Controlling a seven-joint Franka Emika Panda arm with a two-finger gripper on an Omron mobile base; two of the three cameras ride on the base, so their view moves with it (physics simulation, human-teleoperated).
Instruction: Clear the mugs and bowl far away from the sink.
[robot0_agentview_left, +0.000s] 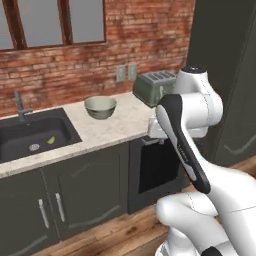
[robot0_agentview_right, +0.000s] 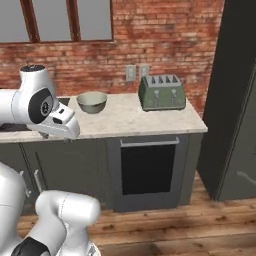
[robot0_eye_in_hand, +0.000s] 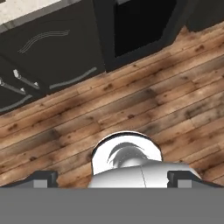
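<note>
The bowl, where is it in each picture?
Left base view: the bowl sits on the counter, upper middle, between the sink and the toaster.
Right base view: the bowl is left of centre, left of the toaster.
Hand view: this picture looks at the wooden floor and dark cabinet doors.
Shared landmark: the green toaster.

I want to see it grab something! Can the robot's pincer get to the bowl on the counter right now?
Probably yes, though not at once. The bowl sits alone on the counter with nothing over it, but the open pincer points down at the wooden floor, so the arm must swing up first.
</note>
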